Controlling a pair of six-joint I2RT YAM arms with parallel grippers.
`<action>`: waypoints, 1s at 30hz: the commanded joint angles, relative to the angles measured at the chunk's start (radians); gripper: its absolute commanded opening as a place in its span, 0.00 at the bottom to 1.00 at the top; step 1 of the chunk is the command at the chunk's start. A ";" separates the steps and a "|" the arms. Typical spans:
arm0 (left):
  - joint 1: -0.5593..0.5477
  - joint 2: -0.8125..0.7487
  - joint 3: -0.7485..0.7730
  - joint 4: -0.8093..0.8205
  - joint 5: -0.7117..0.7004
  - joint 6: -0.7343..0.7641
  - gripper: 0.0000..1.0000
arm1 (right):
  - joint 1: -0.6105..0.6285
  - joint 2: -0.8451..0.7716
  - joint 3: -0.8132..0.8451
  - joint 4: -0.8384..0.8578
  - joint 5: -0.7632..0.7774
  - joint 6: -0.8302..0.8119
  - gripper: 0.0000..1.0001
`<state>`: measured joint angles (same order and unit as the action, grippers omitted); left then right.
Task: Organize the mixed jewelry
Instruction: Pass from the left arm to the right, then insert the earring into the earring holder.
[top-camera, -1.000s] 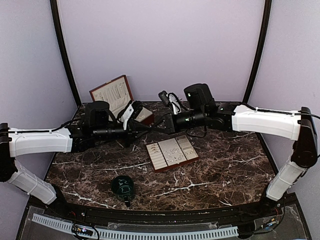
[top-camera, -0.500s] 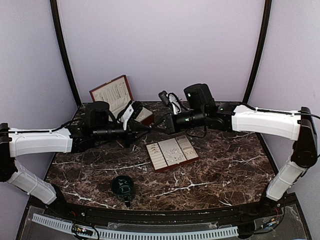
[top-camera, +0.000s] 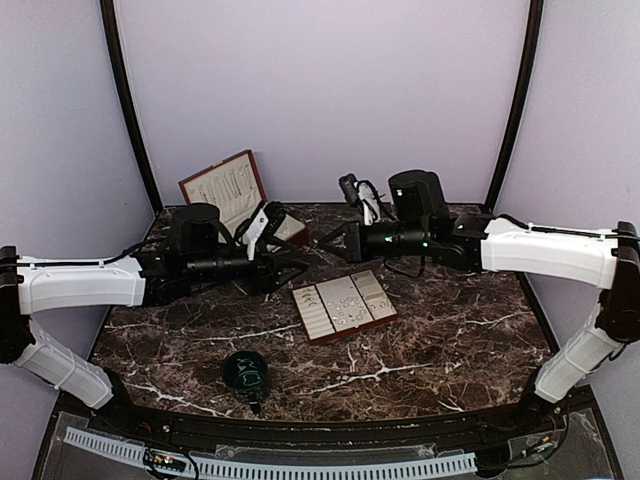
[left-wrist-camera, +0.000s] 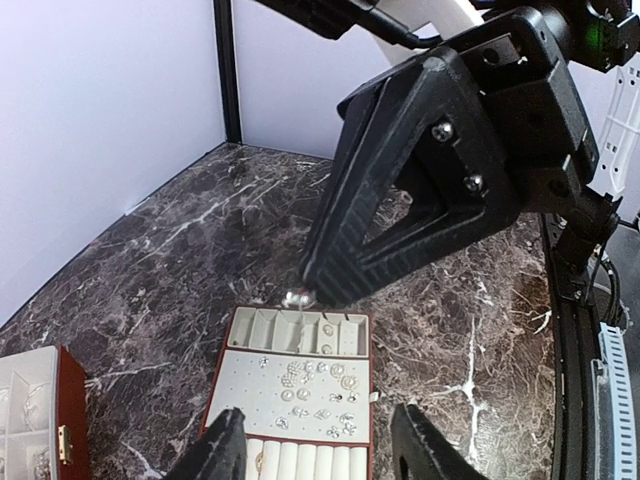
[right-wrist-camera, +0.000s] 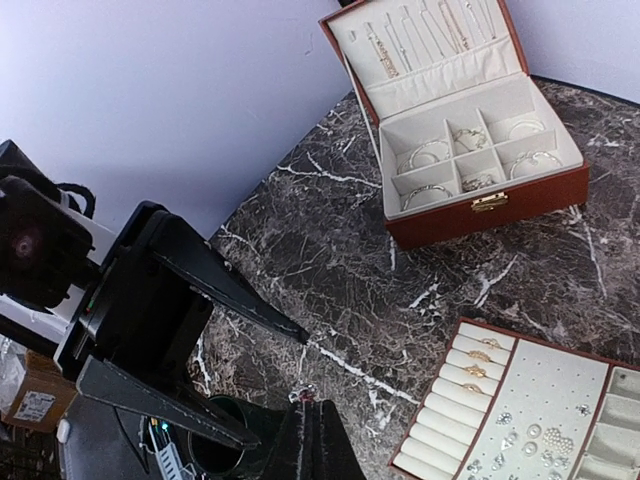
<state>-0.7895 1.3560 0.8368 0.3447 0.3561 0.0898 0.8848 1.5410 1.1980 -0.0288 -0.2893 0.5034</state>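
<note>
The mixed jewelry (left-wrist-camera: 318, 385) lies as tiny silvery pieces on the cream pad of a flat tray (top-camera: 372, 318) at mid-table. Gold rings (right-wrist-camera: 474, 369) sit in the tray's roll slots. My right gripper (right-wrist-camera: 318, 408) is shut on one small silvery piece (right-wrist-camera: 303, 395), held in the air above the table. That same piece (left-wrist-camera: 298, 297) shows at the right fingertips in the left wrist view. My left gripper (left-wrist-camera: 315, 425) faces it, open and holding nothing. In the top view the left gripper (top-camera: 296, 262) and the right gripper (top-camera: 324, 246) stand close together behind the tray.
An open brown jewelry box (right-wrist-camera: 470, 150) with bracelets and chains stands at the back left (top-camera: 226, 186). A dark green cup (top-camera: 245, 371) sits near the front edge, below the left arm. Cables trail behind the right arm.
My left gripper has opened and let go of the small piece. The right arm, shut on it, has drawn back to the right.
</note>
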 joint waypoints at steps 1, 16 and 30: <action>0.008 -0.027 -0.001 0.017 -0.042 -0.050 0.53 | -0.018 -0.043 -0.064 0.099 0.087 -0.020 0.00; 0.294 0.070 0.079 0.002 0.110 -0.419 0.60 | -0.060 0.140 -0.153 0.208 0.215 -0.193 0.00; 0.294 0.087 0.103 -0.063 0.057 -0.375 0.61 | -0.102 0.299 -0.149 0.231 0.259 -0.198 0.00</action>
<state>-0.4957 1.4364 0.9138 0.2962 0.4194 -0.2962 0.7906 1.8305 1.0561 0.1501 -0.0589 0.3141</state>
